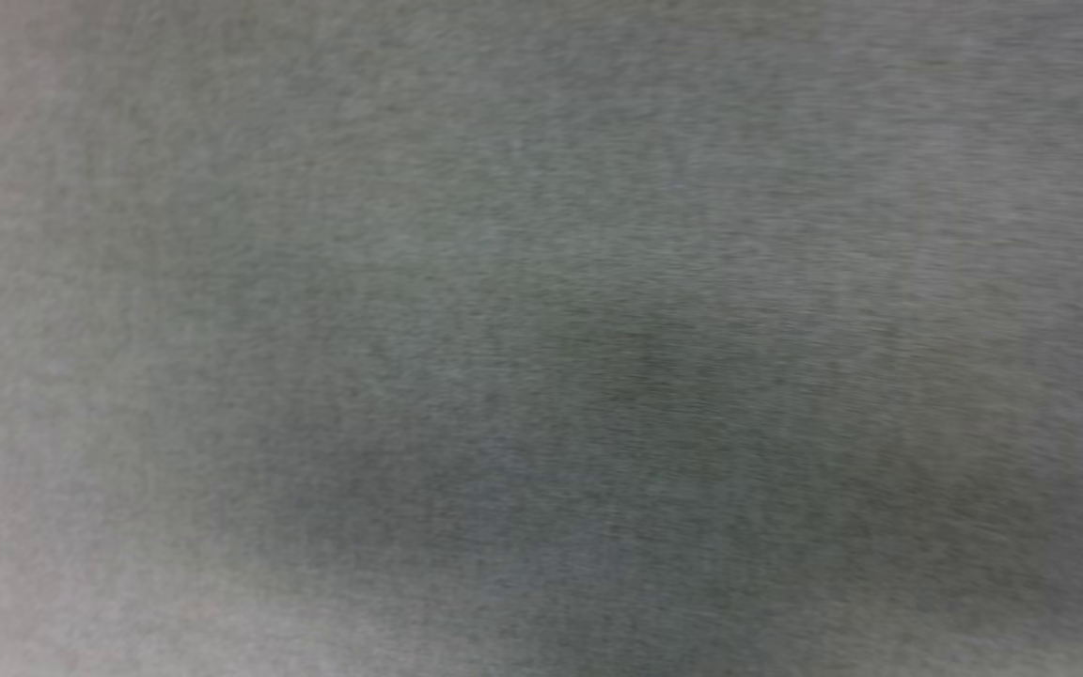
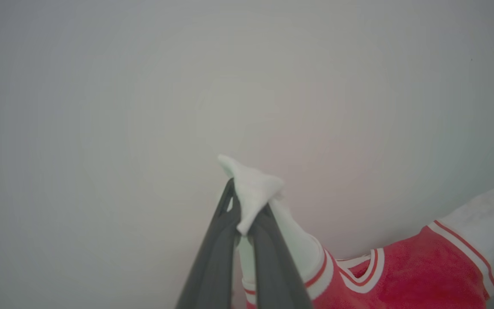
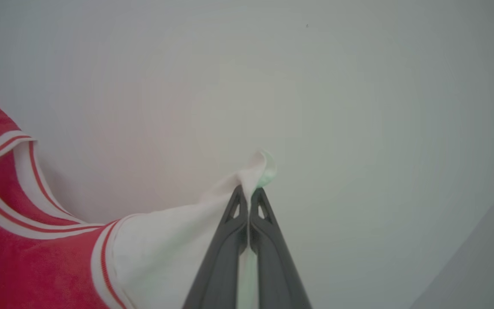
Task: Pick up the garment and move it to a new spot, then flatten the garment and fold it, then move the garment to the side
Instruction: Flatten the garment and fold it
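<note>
- Left gripper: the two dark fingers are seen pressed together in the left wrist view, rising from 6 o'clock toward the centre. A bunched tuft of white sleeve cloth is pinched between the tips and sticks out just past them toward 12 o'clock.
- The garment: in the left wrist view, the white sleeve is seen running down from the clamped tips toward 5 o'clock. There it meets red-and-white striped trim and then the red body, which spreads to 4 o'clock. The striped neckline is noted in the red area. A second white sleeve, edged with the same trim, is seen at 3 to 4 o'clock.
- Right gripper: in the right wrist view, the fingers are seen fully closed on each other, rising from 6 o'clock. A fold of white sleeve cloth is caught at the tips and curls slightly beyond them toward 12 o'clock.
- In the right wrist view, the held sleeve is seen sagging away toward 7 o'clock into the striped trim. The garment's red body is found from 7 to 9 o'clock, with the striped neckline at 8 to 9 o'clock.
- The garment is thus recorded as gripped by one sleeve in each gripper. No lettering is visible.
- A plain pale surface is noted behind the cloth in both wrist views.
- In the head view, a blurred grey surface is seen, with a darker patch at 5 to 6 o'clock. Its nature cannot be determined.
</note>
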